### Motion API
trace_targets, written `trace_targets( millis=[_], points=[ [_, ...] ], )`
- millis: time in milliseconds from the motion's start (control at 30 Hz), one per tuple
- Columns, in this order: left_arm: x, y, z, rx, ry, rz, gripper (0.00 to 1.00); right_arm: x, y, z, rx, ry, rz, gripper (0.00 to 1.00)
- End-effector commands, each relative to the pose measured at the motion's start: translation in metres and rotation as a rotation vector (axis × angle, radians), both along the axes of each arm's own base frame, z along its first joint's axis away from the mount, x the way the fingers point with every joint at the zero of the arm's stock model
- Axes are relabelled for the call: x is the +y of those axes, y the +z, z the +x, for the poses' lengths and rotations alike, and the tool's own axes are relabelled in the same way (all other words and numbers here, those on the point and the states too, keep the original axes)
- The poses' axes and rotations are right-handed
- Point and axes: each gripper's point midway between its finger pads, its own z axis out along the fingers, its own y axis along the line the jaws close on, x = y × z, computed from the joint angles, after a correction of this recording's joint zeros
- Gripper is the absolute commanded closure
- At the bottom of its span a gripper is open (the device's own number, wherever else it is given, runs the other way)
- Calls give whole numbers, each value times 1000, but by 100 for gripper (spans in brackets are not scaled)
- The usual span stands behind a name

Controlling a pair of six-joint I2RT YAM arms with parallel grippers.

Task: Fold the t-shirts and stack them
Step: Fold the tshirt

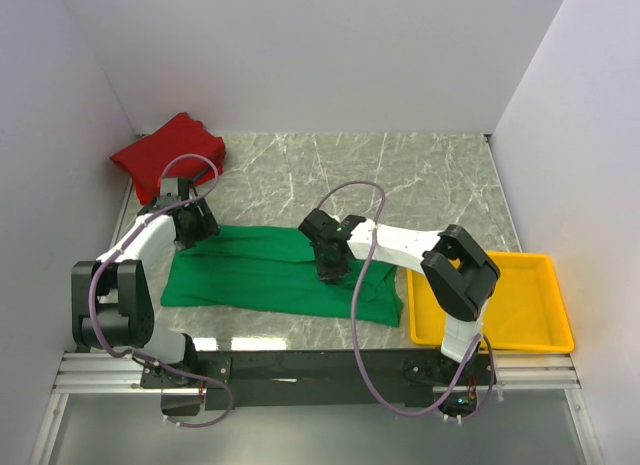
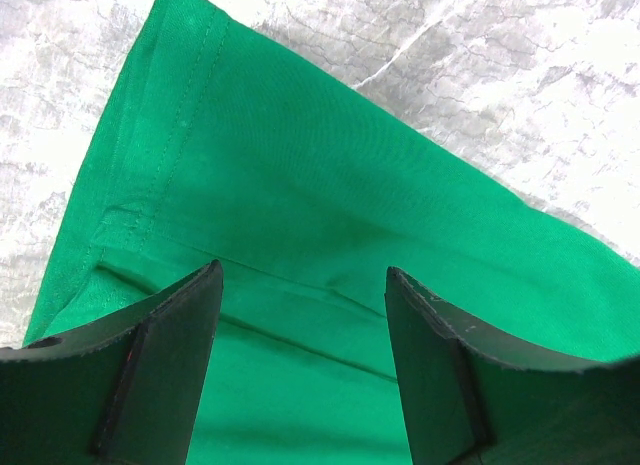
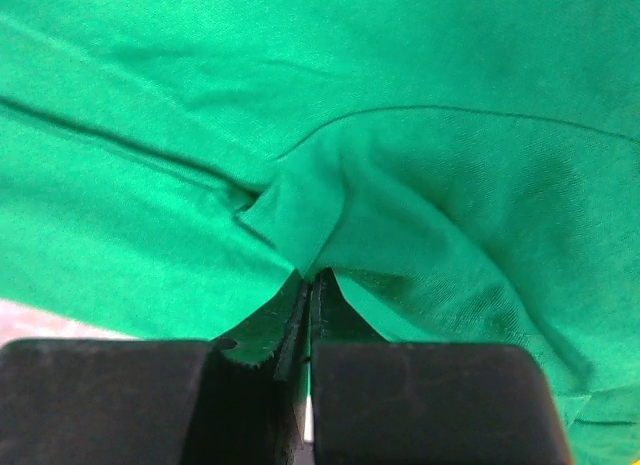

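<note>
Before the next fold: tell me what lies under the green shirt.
Only marble tabletop shows around the green shirt; whatever it covers is hidden. The right gripper pinches a fold of it.

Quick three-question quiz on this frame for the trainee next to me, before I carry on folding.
1. True or false: the right gripper is shut on a pinch of the green t-shirt.
2. Where is the red t-shirt? A) on top of the green t-shirt; B) bunched at the far left corner of the table; C) held by the left gripper.
3. Fill in: above the green t-shirt's hemmed edge, the left gripper's jaws stand ____.

Key: 1 true; 2 B; 3 open.
</note>
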Motion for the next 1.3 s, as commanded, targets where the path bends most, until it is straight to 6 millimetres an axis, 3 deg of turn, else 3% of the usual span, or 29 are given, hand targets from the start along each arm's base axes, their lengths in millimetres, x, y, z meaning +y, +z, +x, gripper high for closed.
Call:
trace_targets(
  millis=[0, 233, 633, 700, 733, 800, 833, 933, 1133, 1267],
  points=[
    [1, 8, 1, -34, -12, 12, 28, 12, 31, 0, -7, 24, 57, 100],
    [0, 6, -2, -29, -13, 13, 28, 27, 37, -10, 81, 73, 92, 100],
    [2, 6, -4, -28, -14, 18, 28, 41, 28, -15, 178, 105, 84, 100],
    [2, 5, -5, -28, -12, 18, 28, 42, 28, -16, 181, 109, 84, 94],
    [2, 5, -5, -26, -11, 20, 29, 42, 30, -16, 177, 107, 87, 84],
    [3, 5, -5, -26, -10, 24, 29, 41, 34, -15, 168, 99, 87, 71],
    [5, 7, -5, -30, -4, 35, 29, 41, 39, -15, 159, 99, 93, 59],
    [6, 12, -1, -45, -5, 41, 29, 37, 54, -12, 125, 82, 96, 46],
    [-1, 19, 8, -66, -20, 16, 29, 18, 75, -8, 70, 38, 81, 37],
    [-6, 19, 12, -65, -29, 5, 28, 0, 72, -3, 64, -8, 91, 36]
  ],
)
